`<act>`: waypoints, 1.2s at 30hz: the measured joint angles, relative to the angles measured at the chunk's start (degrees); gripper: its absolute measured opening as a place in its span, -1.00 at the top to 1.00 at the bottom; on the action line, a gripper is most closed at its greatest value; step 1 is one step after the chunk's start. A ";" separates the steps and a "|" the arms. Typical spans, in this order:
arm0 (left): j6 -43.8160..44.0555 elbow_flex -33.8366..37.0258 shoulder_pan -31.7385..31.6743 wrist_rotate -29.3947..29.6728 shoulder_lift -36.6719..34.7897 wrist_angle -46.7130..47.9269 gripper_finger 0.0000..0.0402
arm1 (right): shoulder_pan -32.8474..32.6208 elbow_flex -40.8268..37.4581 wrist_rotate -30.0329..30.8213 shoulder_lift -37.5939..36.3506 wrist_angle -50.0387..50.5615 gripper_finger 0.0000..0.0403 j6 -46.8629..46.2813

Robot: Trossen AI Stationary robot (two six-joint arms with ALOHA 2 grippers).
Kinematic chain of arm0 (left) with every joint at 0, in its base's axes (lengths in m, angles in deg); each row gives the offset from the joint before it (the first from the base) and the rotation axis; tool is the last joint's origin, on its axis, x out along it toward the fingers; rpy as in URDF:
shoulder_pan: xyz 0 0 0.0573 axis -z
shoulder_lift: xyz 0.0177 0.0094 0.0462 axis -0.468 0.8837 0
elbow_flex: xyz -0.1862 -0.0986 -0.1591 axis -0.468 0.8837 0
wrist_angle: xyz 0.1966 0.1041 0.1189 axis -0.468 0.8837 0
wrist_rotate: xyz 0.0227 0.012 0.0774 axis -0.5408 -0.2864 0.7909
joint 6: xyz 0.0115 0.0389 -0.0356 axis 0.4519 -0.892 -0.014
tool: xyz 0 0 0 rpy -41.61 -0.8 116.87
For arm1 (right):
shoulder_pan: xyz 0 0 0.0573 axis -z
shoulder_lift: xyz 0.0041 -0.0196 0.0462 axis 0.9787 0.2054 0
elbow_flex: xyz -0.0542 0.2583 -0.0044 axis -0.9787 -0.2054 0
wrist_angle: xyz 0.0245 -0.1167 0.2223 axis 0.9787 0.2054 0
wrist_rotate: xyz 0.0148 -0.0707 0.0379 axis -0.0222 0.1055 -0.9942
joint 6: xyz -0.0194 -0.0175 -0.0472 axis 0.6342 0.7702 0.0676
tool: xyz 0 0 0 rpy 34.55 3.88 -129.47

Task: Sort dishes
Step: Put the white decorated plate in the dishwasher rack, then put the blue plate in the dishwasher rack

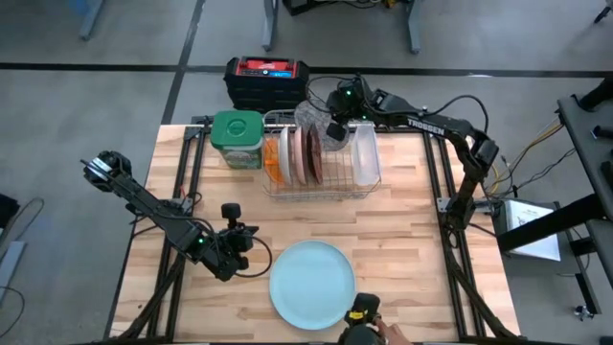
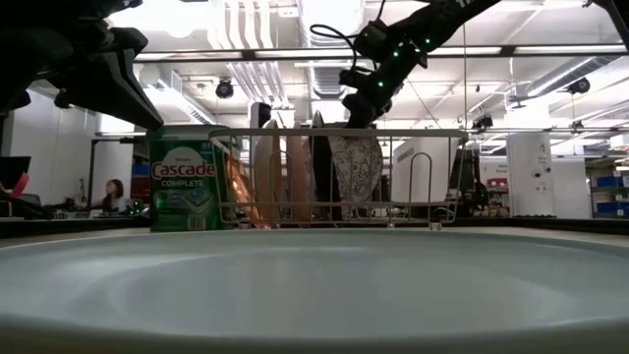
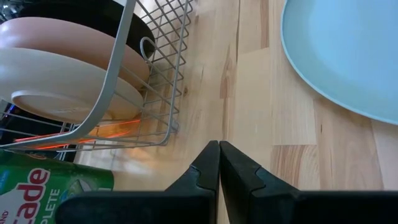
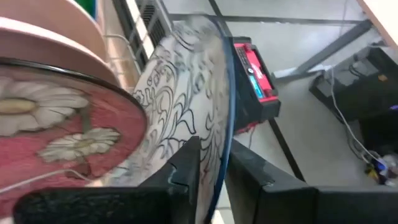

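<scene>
Plates stood on edge in the wire rack (image 1: 321,182) at the far side of the table (image 1: 412,240): an orange plate (image 1: 273,158), a pink plate (image 1: 290,156) and a dark red plate (image 1: 310,155) with daisies. The right gripper (image 4: 211,163) hung over the rack's far end, its fingers pinching the rim of the grey patterned plate (image 4: 186,118), which sat just beside the red one. A clear tub (image 1: 365,153) lay in the rack on the gripper's outer side, and a green-lidded Cascade jar (image 1: 238,137) stood past the rack's other end. The left gripper (image 3: 219,163) hovered low over bare wood, fingers pressed together and holding nothing, with the rack ahead of it and the big blue plate (image 1: 312,284) flat on the table close beside it.
</scene>
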 joint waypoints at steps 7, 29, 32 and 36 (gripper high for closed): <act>-0.02 0.00 0.00 0.04 0.00 0.00 1.00 | 0.11 0.00 0.43 0.00 0.16 0.58 0.11; -0.04 0.00 -0.01 0.04 0.00 0.13 1.00 | 0.28 0.22 7.87 -2.89 5.83 0.24 -0.89; -0.04 0.00 0.00 0.04 0.00 0.13 1.00 | 0.28 0.22 7.87 -3.33 6.89 0.19 -1.36; -0.04 0.00 -0.01 0.04 0.00 0.15 1.00 | 0.28 0.22 7.93 -3.93 7.52 0.13 -1.44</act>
